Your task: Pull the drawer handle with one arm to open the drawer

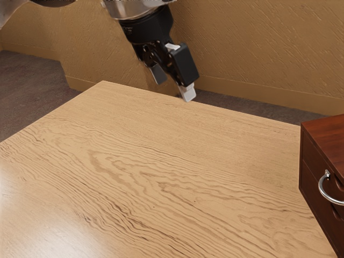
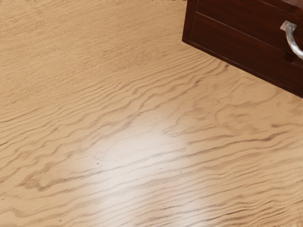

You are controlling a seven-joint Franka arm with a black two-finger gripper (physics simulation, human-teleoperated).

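A dark red-brown wooden drawer cabinet stands at the exterior view's right edge of the table. A curved silver handle sticks out from its drawer front, which sits flush with the cabinet face. My black gripper hangs high above the table's far side, well to the left of the cabinet and far from the handle. Its fingers stand apart with nothing between them, so it is open. In the wrist view the cabinet and its handle lie ahead of my hand, across bare tabletop.
The light wood-grain table stretches between my gripper and the cabinet. A tan wall and grey carpet lie beyond the table's far edge.
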